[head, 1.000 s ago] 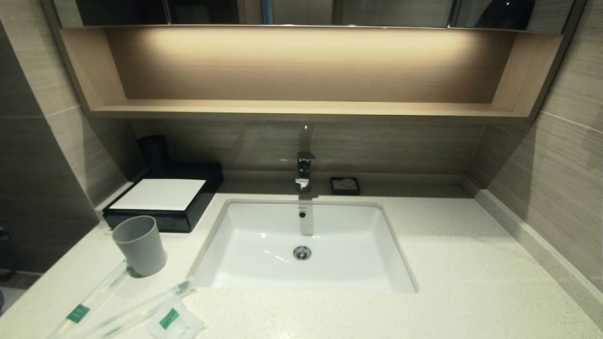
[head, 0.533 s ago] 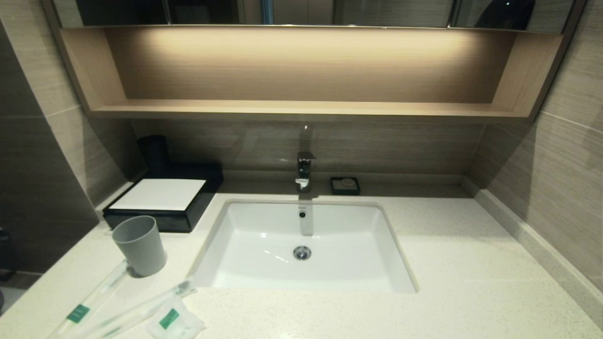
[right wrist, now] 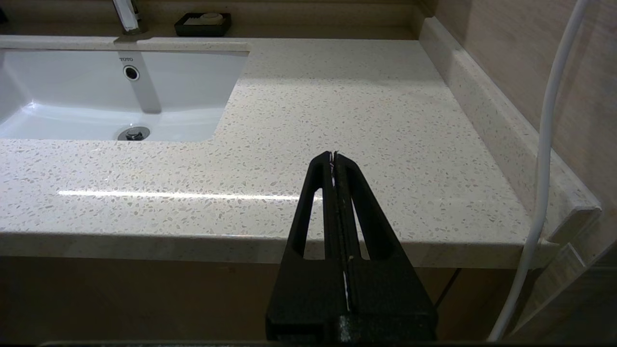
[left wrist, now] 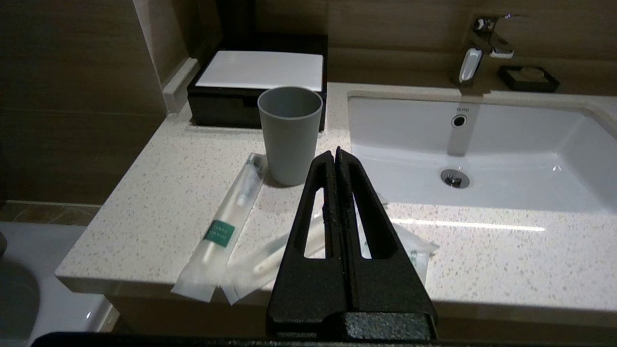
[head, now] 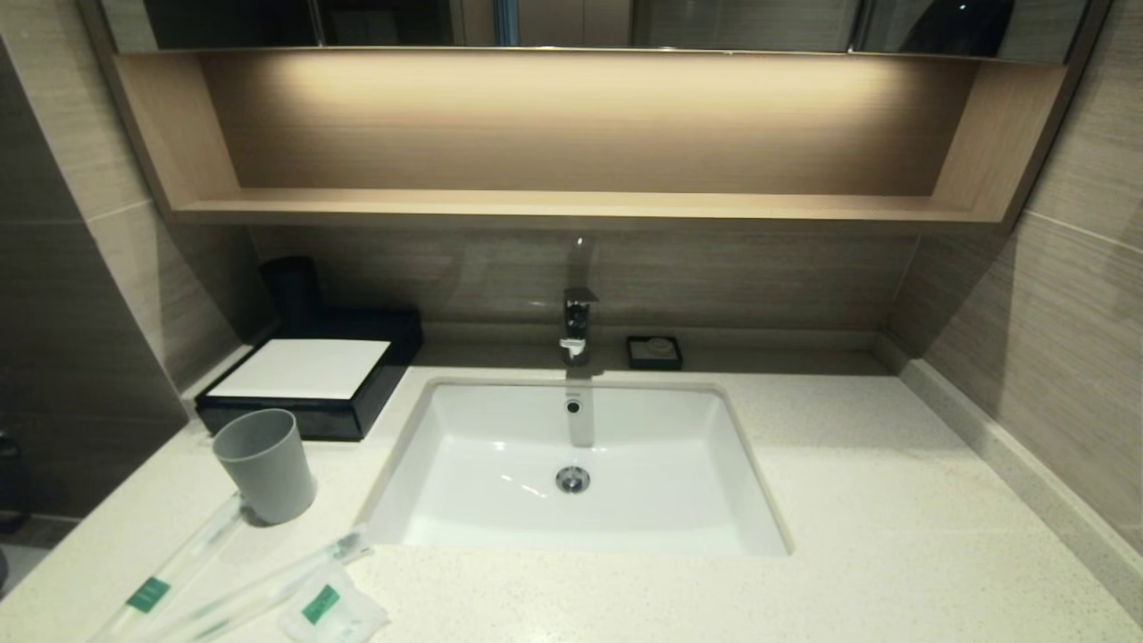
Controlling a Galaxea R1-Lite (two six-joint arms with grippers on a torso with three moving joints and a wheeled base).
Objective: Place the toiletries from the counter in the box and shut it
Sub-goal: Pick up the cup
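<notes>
On the speckled counter (head: 875, 500), at its front left corner, lie the toiletries: one clear-wrapped stick (head: 174, 572) (left wrist: 226, 226), a second stick (head: 268, 585) (left wrist: 262, 262) and a small white sachet (head: 332, 612) (left wrist: 418, 253), each with a green label. The black box (head: 317, 375) (left wrist: 255, 82) with its white top panel stands shut at the back left. My left gripper (left wrist: 334, 153) is shut and empty, held off the counter's front edge before the toiletries. My right gripper (right wrist: 333, 155) is shut and empty before the counter's right part. Neither arm shows in the head view.
A grey cup (head: 265, 464) (left wrist: 290, 135) stands between the box and the sticks. The white sink (head: 500, 527) fills the middle, with a tap (head: 578, 323) and a small black soap dish (head: 654, 352) behind it. A white cable (right wrist: 544, 159) hangs at the right wall.
</notes>
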